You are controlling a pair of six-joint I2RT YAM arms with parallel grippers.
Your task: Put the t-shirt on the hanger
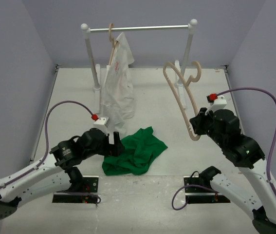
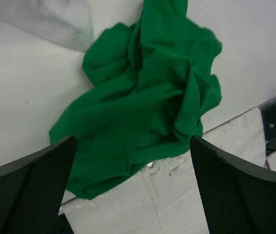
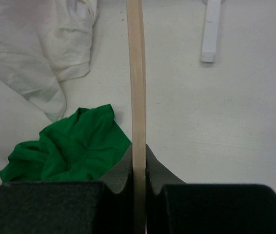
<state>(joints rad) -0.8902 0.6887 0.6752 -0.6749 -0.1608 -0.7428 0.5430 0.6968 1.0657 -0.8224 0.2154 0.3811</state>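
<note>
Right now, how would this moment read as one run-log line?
left gripper: open, near t-shirt | right gripper: shut on hanger | t-shirt: green, crumpled on table

Left arm [image 1: 35,175]: stretched low from its base at the near left, reaching inward toward the middle of the table.
Left wrist: tipped forward and down, well above the surface.
Left gripper [image 2: 133,195]: jaws spread wide, with nothing between the two dark fingers [image 2: 30,190].
Right arm [image 1: 254,168]: rises from its base at the near right, bent at the elbow, forearm lifted well above the table.
Right gripper [image 3: 138,165]: fingers pinched together on one thin arm of the hanger [image 3: 137,73], holding it in the air.
</note>
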